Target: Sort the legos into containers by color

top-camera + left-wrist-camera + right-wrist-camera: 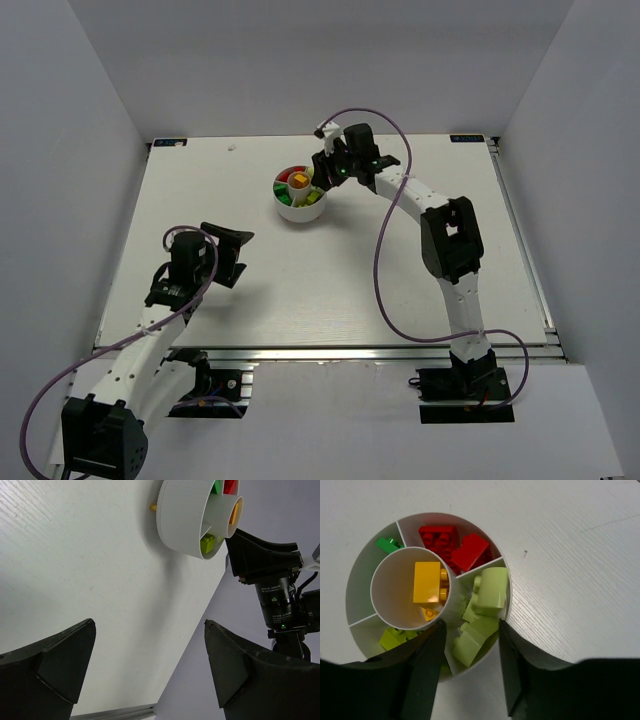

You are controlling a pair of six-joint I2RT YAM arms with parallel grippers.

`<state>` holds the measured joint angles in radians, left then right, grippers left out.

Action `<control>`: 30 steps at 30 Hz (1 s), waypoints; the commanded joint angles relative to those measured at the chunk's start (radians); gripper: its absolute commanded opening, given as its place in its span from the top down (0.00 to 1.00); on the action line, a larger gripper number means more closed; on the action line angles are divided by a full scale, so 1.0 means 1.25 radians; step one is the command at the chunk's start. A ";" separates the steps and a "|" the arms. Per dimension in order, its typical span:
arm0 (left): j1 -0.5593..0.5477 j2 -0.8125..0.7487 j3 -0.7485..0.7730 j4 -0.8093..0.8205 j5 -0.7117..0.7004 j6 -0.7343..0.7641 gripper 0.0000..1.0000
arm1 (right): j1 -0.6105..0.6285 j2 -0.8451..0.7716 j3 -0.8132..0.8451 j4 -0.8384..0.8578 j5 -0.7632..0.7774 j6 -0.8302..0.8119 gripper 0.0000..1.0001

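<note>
The containers are the wedges and central cup of a round white dish [355,585], seen under my right wrist. Red legos [452,547] fill the far wedge, and a dark green one [389,544] lies in the wedge to their left. Orange-yellow ones [427,582] sit in the cup. Pale lime ones [487,597] pile in the right wedge, and a brighter lime one [395,637] is in the near-left wedge. My right gripper [470,630] hangs open over the pale lime wedge, a pale brick [472,640] lying loose below its tips. My left gripper [149,625] stands wide open and holds nothing.
In the top view the dish [292,213] sits at the table's far middle, with my right gripper [325,175] at its right rim and my left gripper [232,255] near the front left. A small yellow bit [153,506] shows beside the dish's [180,520] outer wall.
</note>
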<state>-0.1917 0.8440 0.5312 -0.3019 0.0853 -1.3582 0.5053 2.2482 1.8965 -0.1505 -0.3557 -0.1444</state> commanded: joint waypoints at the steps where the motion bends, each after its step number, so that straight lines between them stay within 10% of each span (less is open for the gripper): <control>1: 0.005 -0.024 -0.015 -0.014 -0.013 -0.001 0.02 | 0.002 -0.002 0.039 0.037 0.006 -0.011 0.44; 12: 0.005 -0.030 0.001 -0.003 -0.014 0.036 0.02 | -0.004 -0.063 -0.003 0.052 -0.015 -0.001 0.34; 15: 0.005 -0.038 0.028 0.006 -0.023 0.095 0.02 | -0.016 -0.128 -0.063 0.079 -0.036 -0.018 0.11; 24: 0.005 -0.059 0.131 0.061 -0.031 0.283 0.02 | -0.034 -0.399 -0.298 0.154 0.024 -0.098 0.11; 30: 0.005 -0.063 0.180 0.071 -0.024 0.386 0.02 | -0.043 -0.484 -0.331 -0.076 0.002 -0.099 0.10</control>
<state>-0.1917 0.7815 0.7021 -0.2249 0.0616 -0.9810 0.4603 1.6623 1.4841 -0.0940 -0.3309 -0.2447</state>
